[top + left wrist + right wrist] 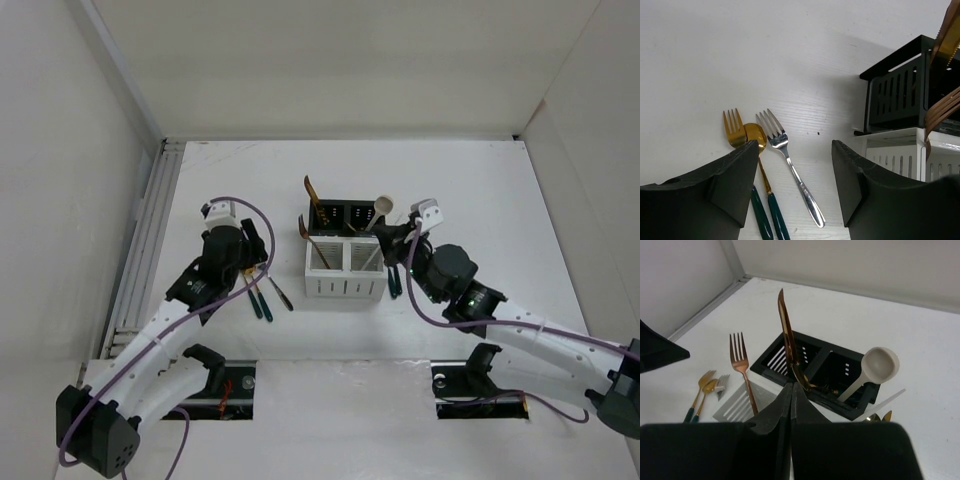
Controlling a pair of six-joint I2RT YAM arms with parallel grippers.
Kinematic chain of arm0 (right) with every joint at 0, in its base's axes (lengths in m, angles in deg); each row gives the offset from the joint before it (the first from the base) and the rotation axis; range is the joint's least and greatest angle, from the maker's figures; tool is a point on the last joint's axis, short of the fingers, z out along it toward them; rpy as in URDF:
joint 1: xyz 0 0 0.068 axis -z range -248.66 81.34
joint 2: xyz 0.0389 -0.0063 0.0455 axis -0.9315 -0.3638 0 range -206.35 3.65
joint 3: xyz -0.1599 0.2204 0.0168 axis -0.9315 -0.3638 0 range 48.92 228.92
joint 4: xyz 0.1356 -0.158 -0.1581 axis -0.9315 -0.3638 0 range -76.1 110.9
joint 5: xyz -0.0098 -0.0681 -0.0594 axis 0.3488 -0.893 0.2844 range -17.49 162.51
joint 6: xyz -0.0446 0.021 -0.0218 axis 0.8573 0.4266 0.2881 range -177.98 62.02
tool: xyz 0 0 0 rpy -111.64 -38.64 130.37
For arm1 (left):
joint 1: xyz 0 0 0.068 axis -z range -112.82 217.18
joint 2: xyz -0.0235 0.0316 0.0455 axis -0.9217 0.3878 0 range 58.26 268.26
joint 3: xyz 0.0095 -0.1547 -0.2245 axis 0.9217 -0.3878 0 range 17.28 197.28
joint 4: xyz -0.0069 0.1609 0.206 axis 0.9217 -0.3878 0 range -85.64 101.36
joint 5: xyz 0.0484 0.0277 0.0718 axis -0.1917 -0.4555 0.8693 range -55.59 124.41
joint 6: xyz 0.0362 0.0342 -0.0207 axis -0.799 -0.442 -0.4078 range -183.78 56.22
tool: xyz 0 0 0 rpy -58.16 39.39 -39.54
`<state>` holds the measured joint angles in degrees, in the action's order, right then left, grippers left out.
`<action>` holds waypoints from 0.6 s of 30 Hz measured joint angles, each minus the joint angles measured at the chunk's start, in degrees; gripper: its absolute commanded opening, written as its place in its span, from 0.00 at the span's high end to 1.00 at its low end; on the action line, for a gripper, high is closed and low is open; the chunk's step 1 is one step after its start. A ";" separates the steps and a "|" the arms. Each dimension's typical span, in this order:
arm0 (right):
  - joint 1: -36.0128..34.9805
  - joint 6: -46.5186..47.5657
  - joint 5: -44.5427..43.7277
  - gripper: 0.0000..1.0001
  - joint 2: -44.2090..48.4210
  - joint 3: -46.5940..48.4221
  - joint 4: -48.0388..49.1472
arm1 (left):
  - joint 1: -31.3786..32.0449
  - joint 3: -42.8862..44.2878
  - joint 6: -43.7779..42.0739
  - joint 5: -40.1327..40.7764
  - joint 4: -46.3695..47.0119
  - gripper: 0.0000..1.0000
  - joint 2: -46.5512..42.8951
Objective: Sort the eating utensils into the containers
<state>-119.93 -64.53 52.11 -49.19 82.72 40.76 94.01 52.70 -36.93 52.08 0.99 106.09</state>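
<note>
Left wrist view had my left gripper (795, 147) with its jaws apart and nothing between them. It hung over three eating utensils on the table (790, 60) just left of the containers (890, 95): a gold fork (732, 127), a gold spoon (754, 134) and a silver fork (790, 167). The spoon's bowl lay against the gold fork's neck, and the silver fork sat just beside both. That crowding was my worry. Closing there could take two pieces at once, or a finger could land on one handle and skid the others away from the block. Thin handles flat on the table would also be easy to pinch badly and drop short of a bin.

My right gripper (791, 390) was closed tight just right of the block. I saw nothing in it, though the pads hid their own seam, so I could not rule out a sliver. A copper knife (787, 335) stood tall in the block's rear left black bin. A copper fork (740, 360) leaned out of its front left white bin, and a cream spoon (880, 365) rose from the rear right black bin. Those stalks, and my right arm at the block's right side, stood in the way of lowering anything in. A teal-handled piece (393, 282) lay just right of the block.
</note>
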 measured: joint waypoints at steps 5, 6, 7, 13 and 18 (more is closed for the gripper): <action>0.04 0.52 1.81 0.69 0.02 4.76 -4.11 | -1.07 0.96 -3.87 -1.14 -0.33 0.37 1.95; 0.04 0.72 3.10 0.60 -1.16 7.34 -6.10 | -1.18 1.60 -6.34 -2.08 -0.37 0.33 2.38; 0.02 0.92 4.59 0.50 -2.45 10.01 -8.28 | -1.20 2.34 -9.01 -2.93 -0.37 0.28 2.51; -0.90 0.07 13.40 0.37 -10.64 20.33 -20.74 | -1.18 4.98 -20.24 -2.78 -0.85 0.19 -3.04; -8.50 -5.75 11.61 0.37 -16.48 23.17 -29.66 | -1.64 7.54 -20.26 -1.07 -2.64 0.19 -6.25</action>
<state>-128.43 -70.28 63.72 -65.67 105.89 11.10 92.37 60.24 -57.19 51.01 -1.66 99.84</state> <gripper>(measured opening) 0.634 0.811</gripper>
